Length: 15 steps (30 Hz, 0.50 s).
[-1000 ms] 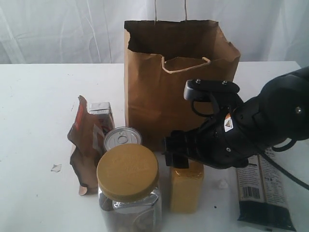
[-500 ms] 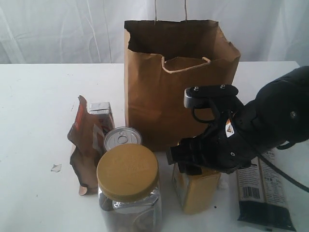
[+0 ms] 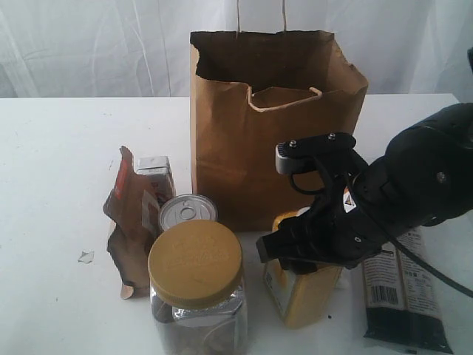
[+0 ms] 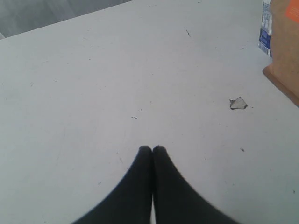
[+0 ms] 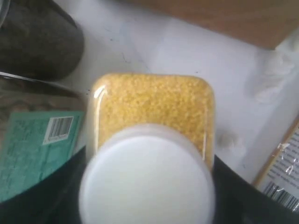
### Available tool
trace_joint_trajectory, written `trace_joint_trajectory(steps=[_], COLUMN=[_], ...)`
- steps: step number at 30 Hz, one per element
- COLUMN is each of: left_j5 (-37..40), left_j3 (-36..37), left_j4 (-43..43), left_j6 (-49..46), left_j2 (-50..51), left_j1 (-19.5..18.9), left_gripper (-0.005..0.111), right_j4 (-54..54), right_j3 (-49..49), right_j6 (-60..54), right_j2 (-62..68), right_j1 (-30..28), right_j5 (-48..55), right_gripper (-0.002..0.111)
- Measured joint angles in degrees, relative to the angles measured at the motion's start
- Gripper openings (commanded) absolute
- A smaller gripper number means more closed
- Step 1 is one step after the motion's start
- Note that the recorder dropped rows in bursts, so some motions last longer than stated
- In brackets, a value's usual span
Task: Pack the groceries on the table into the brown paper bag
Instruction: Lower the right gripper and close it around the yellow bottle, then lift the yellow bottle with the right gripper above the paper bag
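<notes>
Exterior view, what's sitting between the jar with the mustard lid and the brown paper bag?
The small tin can stands there, behind the jar and at the brown paper bag's front corner, seen in the exterior view.

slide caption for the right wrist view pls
Right gripper grips the yellow white-capped bottle by its white cap.

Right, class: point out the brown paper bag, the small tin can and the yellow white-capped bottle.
brown paper bag (image 3: 229, 148), exterior view, on its creased front face.
small tin can (image 3: 188, 212), exterior view, on its pull-tab lid.
yellow white-capped bottle (image 5: 147, 179), right wrist view, on its white cap.
</notes>
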<state>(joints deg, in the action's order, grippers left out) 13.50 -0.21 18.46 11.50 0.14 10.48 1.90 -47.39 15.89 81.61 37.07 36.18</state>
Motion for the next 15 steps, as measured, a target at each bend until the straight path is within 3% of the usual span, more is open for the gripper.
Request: trace_joint_trajectory(steps=[15], left_j5=[0.00], left_j3=[0.00], left_j4=[0.00], left_j6=[0.00], left_j2=[0.00], left_j1=[0.00], left_gripper=[0.000], right_j4=[0.73], right_j3=[-0.21], right_j6=[-3.36], right_j2=[-7.51], right_j1=[0.00], right_j5=[7.72], right_gripper=[0.000])
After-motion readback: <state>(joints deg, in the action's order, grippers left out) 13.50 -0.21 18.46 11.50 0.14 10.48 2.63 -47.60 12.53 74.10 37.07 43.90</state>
